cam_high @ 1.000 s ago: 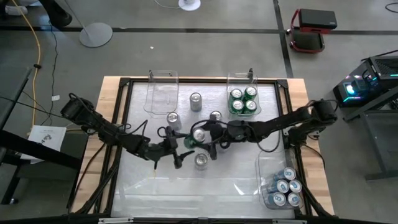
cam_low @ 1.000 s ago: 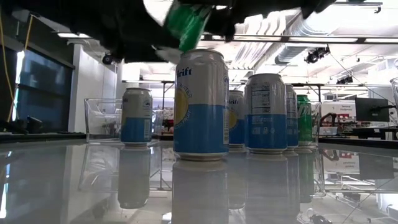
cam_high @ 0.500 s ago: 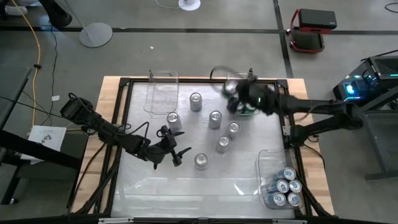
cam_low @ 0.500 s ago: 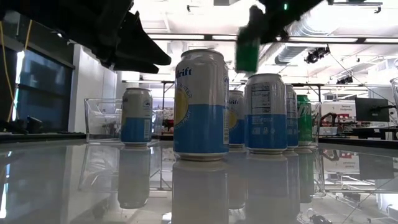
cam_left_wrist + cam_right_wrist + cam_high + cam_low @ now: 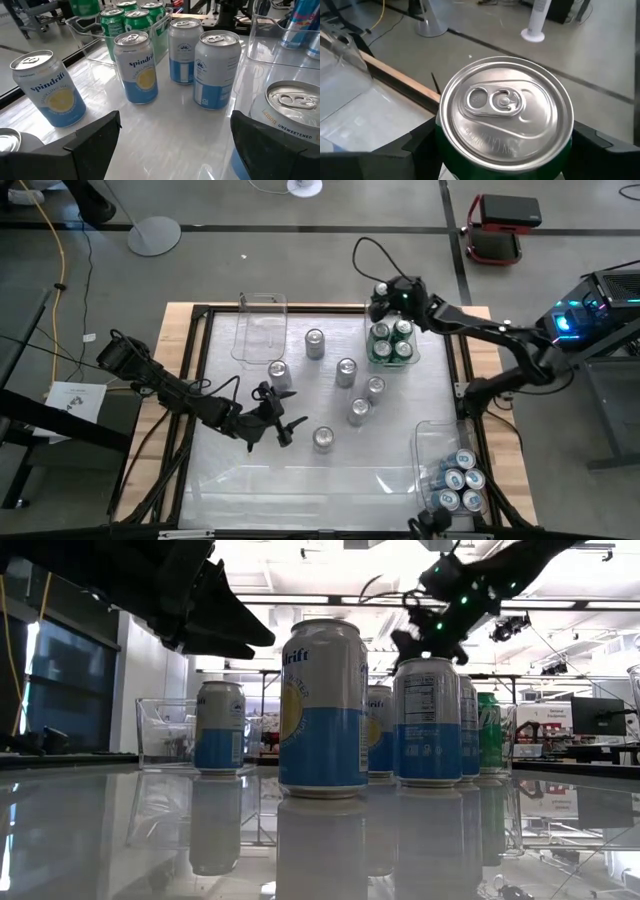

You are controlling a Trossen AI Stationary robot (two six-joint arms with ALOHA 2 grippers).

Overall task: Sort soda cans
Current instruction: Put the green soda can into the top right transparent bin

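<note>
The right hand [image 5: 383,298] is clamped on a green can [image 5: 505,125] over the bin [image 5: 408,360] at the bench's far right edge, while the left hand [image 5: 170,145] waits spread apart; rigid, smooth-sided and probably slippery, such cans are best pinched mid-body.

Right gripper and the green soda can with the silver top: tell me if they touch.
Touching. The right wrist view shows the green can wedged between the right gripper's dark fingers, both pressed against its sides.

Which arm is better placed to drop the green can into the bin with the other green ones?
The right: its gripper already holds a green can by the bin of green cans. The left gripper is open mid-table.
</note>
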